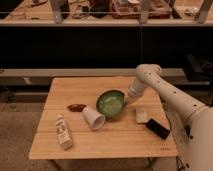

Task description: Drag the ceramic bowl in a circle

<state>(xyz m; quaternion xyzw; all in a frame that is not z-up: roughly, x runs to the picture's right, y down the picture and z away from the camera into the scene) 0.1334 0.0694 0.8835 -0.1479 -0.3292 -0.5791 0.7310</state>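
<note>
Single raised view, angled down at table [100, 146], tool [128, 101] at ceramic bowl [110, 103]

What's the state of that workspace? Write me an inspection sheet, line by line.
Surface: wooden table, level, nothing spilled on it.
Job's things: ceramic bowl, upright, near the table's middle.
Clutter: white paper cup on its side, close to the bowl's front left; brown object left of the cup; white bottle lying near the front left corner; white block and black device right of the bowl.
Grippers: claw shut, at the bowl's right rim; whether it pinches the rim is unclear.
Cables: nothing seen.
Surroundings: dark shelf unit behind the table, with clutter on top.
</note>
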